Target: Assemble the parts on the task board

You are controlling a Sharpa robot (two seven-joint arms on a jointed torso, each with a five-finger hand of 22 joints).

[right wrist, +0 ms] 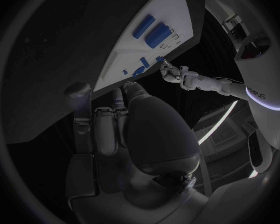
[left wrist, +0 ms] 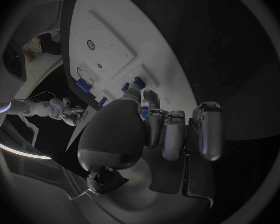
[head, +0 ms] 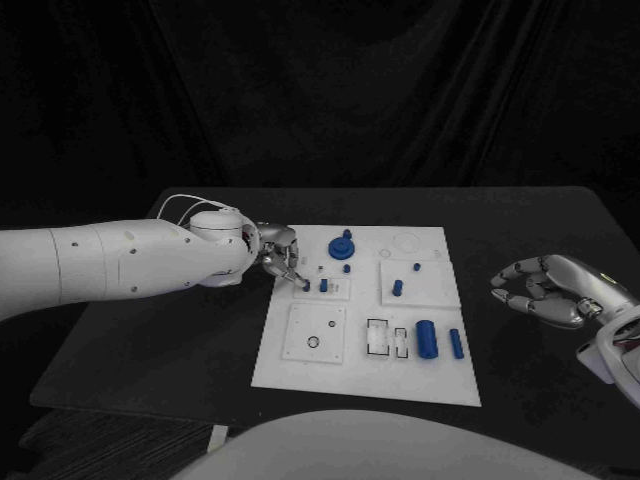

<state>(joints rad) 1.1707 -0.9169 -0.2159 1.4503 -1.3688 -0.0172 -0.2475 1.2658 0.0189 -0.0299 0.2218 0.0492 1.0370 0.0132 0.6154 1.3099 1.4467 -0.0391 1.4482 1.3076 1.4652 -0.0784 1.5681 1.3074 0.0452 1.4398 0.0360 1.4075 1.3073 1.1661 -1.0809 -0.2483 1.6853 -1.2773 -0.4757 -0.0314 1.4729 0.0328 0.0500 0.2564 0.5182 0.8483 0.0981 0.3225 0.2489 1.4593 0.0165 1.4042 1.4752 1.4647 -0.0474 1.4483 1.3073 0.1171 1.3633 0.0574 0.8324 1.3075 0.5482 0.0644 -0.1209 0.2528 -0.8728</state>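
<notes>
A black table [head: 162,340] carried a white task board [head: 378,385] at its middle, a flat plate divided into smaller raised panels with holes and slots. Several small blue parts sat on the board: a round knobbed piece [head: 343,245] near the far edge, a short peg [head: 397,288] standing in the panel to the right of centre, and two blue cylinders [head: 427,339] lying side by side near the board's right edge.

The left robot hand [head: 281,262] reached in over the board's left edge, its fingertips [head: 303,283] bent down to a small panel where another blue peg [head: 325,286] stood. Whether those fingers pinched the peg or only touched beside it could not be told from the pictures. The right robot hand [head: 548,290] hung above the bare table, well to the right of the board, fingers curled inward and holding nothing.

The step in hand looked like seating or adjusting the small peg in its panel. Most parts were not yet fitted, so the task seemed early. The next move would likely call for a fine, steady downward press with the peg kept upright, then a reach for one of the loose cylinders.

The only writing, on the robot's body in the right wrist view, was too blurred to read.
</notes>
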